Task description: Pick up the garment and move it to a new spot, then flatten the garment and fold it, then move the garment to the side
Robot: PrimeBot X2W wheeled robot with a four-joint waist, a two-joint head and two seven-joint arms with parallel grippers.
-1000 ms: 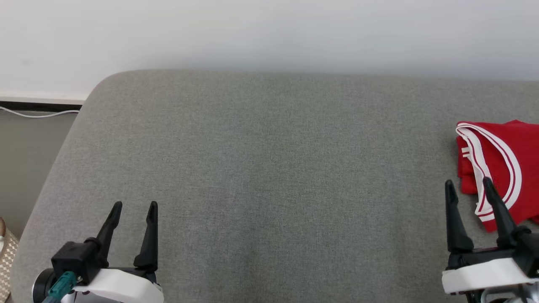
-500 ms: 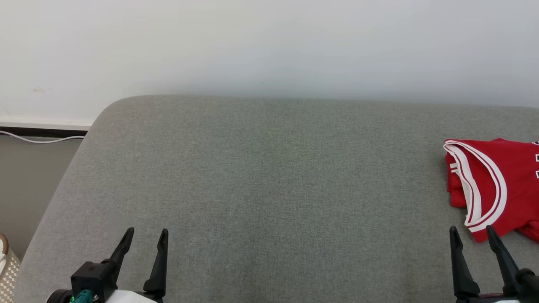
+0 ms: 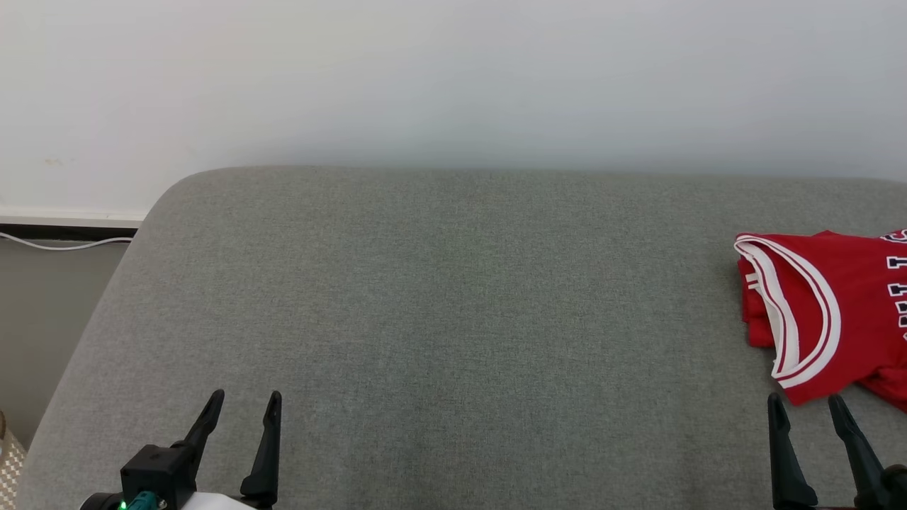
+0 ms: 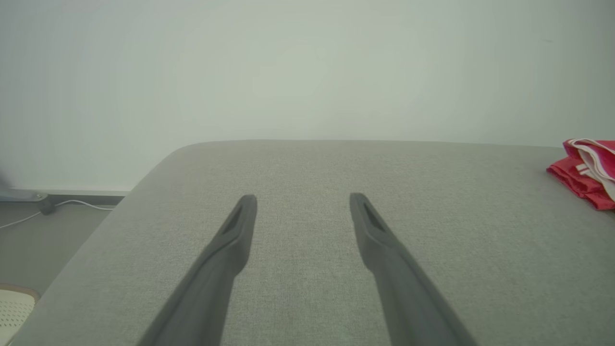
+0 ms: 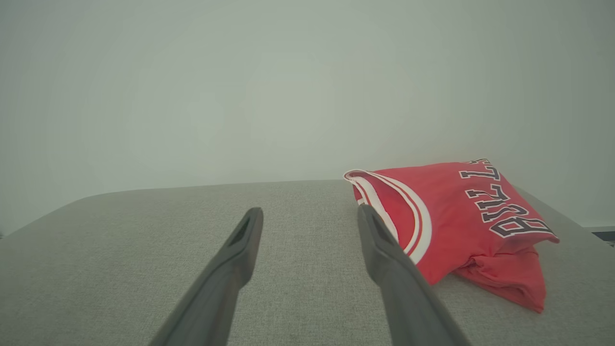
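A folded red jersey point(image 3: 829, 312) with white trim and dark lettering lies at the right end of the grey cushioned surface point(image 3: 453, 319). In the right wrist view the jersey point(image 5: 451, 226) sits just ahead and to the right of my open right gripper point(image 5: 310, 214). In the head view the right gripper point(image 3: 808, 407) stands open at the lower right, just short of the jersey's near edge and not touching it. My left gripper point(image 3: 244, 400) is open and empty at the lower left, far from the jersey point(image 4: 586, 170); its fingers point(image 4: 235, 235) hover over bare fabric.
A pale wall point(image 3: 453, 78) rises behind the surface. The surface's rounded left corner drops to a floor with a white cable point(image 3: 64, 244) along the baseboard. A woven basket edge point(image 4: 12, 307) sits low left.
The head camera has tilted up and turned slightly right, so the surface and jersey sit lower and further left in the picture. Both grippers now show lower in the frame, still open.
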